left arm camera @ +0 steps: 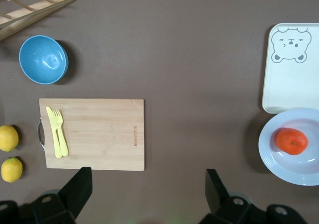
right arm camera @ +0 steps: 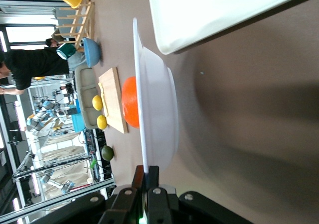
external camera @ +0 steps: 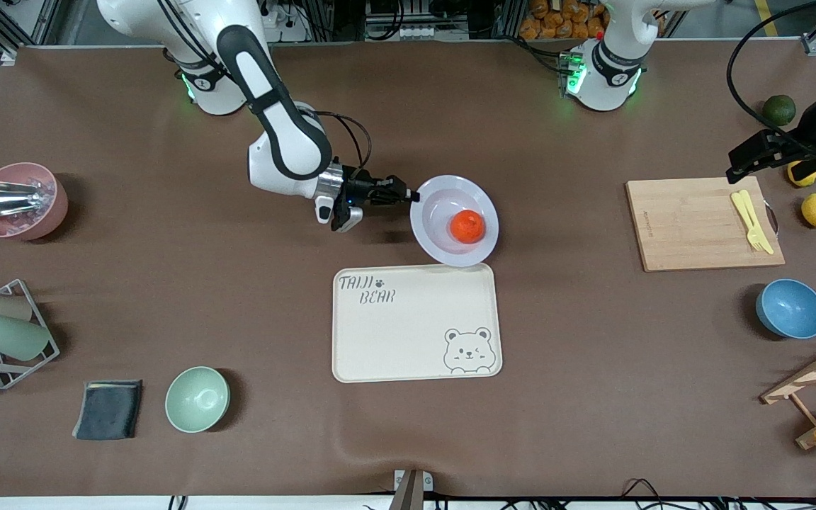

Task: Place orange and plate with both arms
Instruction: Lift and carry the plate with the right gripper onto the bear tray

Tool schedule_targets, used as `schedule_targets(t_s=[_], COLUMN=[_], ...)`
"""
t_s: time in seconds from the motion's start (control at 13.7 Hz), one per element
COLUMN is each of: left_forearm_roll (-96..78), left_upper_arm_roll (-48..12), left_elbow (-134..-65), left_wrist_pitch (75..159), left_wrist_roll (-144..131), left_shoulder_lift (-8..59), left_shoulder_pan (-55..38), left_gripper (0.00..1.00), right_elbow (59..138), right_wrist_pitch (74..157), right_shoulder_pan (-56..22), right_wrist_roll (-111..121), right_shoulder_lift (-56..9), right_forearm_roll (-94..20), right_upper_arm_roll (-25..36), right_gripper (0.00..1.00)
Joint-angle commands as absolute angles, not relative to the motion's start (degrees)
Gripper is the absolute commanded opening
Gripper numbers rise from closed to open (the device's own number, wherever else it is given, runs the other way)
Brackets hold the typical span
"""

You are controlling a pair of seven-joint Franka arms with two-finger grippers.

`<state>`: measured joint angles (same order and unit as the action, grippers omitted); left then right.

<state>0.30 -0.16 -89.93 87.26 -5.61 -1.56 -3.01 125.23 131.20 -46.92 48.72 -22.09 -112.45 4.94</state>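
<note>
Front view: the right pincer [external camera: 414, 196] is pinching the rim of the plate [external camera: 436, 237], just above the tray [external camera: 408, 333]; the orange [external camera: 467, 227] sits in its well. The left pincer [external camera: 734, 172] waits over the cutting board [external camera: 691, 227]. Left wrist view: its fingers [left arm camera: 79, 189] are spread wide, gripping nothing. Right wrist view: the fingers [right arm camera: 149, 176] clamp the thin rim edge-on. The plate looks stiff and slick, so keep it level or the orange rolls. Whether it is clear of the table [external camera: 167, 283] is hard to tell.
</note>
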Motion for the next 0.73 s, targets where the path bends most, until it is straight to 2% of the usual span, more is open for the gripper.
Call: schedule_targets(t_s=[0.0, 0.22, 0.66], left_forearm_roll=[-0.79, -0.97, -0.53], left_upper_arm_roll=[0.70, 0.70, 0.62], left_elbow=[-90.09, -90.53, -90.09], left_wrist_pitch=[86.49, 86.57, 87.01], left_wrist_roll=[-4.39, -3.43, -3.34], left_shoulder_lift=[-2.64, -3.25, -2.73], left_shoulder_pan=[-3.87, -3.69, -3.95], left_gripper=[1.00, 1.00, 1.00], right_elbow=[126.83, 126.30, 120.43], right_wrist_pitch=[127.20, 122.26, 120.94], right_shoulder_pan=[-46.06, -41.85, -33.94], right_wrist_roll=[52.28, 53.96, 54.32], right_shoulder_lift=[-20.04, -20.65, -24.77], right_forearm_roll=[-115.48, -117.59, -119.35], right_upper_arm_roll=[5.36, 5.36, 5.45], right_gripper=[0.00, 0.00, 0.00])
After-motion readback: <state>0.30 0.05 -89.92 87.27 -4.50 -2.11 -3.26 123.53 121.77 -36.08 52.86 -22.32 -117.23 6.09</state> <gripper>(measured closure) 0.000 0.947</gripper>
